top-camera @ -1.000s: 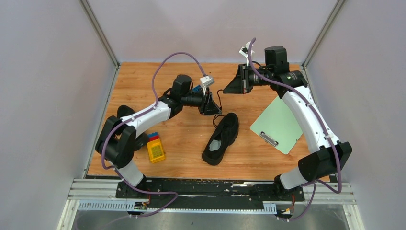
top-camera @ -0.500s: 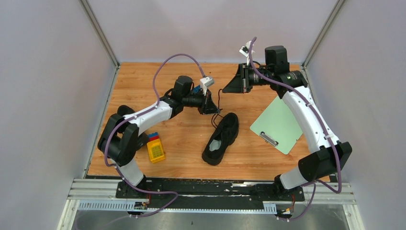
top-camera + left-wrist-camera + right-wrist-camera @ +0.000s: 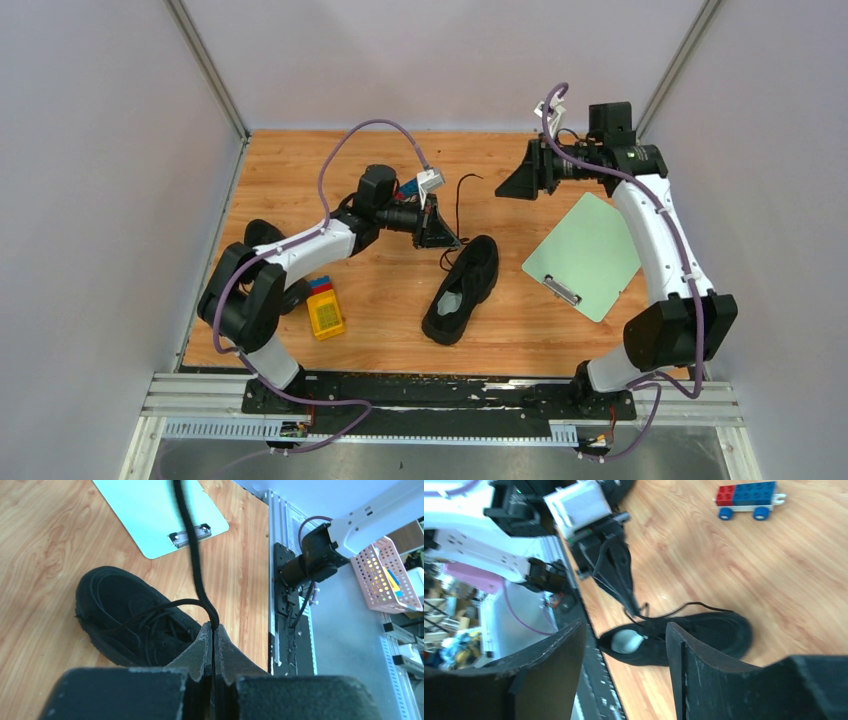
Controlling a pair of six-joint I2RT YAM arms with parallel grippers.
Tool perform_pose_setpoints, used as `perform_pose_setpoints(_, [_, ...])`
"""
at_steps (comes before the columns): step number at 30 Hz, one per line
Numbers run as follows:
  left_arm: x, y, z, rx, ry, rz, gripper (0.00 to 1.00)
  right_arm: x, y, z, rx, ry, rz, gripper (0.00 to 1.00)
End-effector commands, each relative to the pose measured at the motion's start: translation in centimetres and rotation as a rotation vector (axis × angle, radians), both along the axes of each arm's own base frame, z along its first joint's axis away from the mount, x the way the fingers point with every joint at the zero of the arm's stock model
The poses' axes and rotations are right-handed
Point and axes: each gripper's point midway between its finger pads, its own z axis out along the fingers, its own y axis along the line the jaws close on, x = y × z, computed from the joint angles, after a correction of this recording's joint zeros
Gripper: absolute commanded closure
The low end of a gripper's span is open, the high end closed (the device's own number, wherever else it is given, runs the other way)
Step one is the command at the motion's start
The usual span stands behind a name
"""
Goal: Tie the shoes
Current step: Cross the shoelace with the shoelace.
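On the wooden table (image 3: pixel 300 170) the black low-top fabric sneaker (image 3: pixel 462 290) is found unmoved at centre, toe pointing far-right. The right gripper (image 3: pixel 500 190) has been drawn back rightward, jaws spread wide and empty. The left gripper (image 3: pixel 455 240) is now clamped fully on the thin black lace (image 3: pixel 192 545), just above the sneaker.

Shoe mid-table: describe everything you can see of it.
The shoe is an all-black low-top fabric sneaker, pale grey insole showing. It sits sole-down on the wooden table, toe away from the arm bases. Its thin laces are untied; one lace is pinched in the shut left gripper. Nothing else touches it.
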Motion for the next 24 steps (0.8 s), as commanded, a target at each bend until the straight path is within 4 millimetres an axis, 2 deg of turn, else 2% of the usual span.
perform_pose_setpoints(1, [-1.4,0.2,2.4,-0.084,-0.055,-0.053,1.00,-1.7,-1.7,-2.4,-0.087,-0.222,0.180,0.39])
perform_pose_setpoints(5, [-1.3,0.4,2.8,-0.103,-0.023,-0.020,1.00,-2.3,-2.6,-7.1,-0.220,-0.385,0.252,0.40])
perform_pose_setpoints(9, [-1.4,0.5,2.7,-0.129,0.040,0.009,1.00,-2.2,-2.7,-10.6,-0.336,-0.574,0.300,0.40])
perform_pose_setpoints(13, [-1.5,0.6,2.3,-0.129,0.055,0.018,1.00,-2.3,-1.1,-12.7,-0.375,-0.673,0.391,0.40])
perform_pose_setpoints(20, [-1.4,0.5,2.0,-0.130,0.075,0.020,1.00,0.1,2.5,-15.2,-0.352,-0.623,0.398,0.45])
perform_pose_setpoints(24, [-1.4,0.5,1.7,-0.127,0.083,0.022,1.00,0.2,4.1,-15.9,-0.334,-0.618,0.421,0.48])
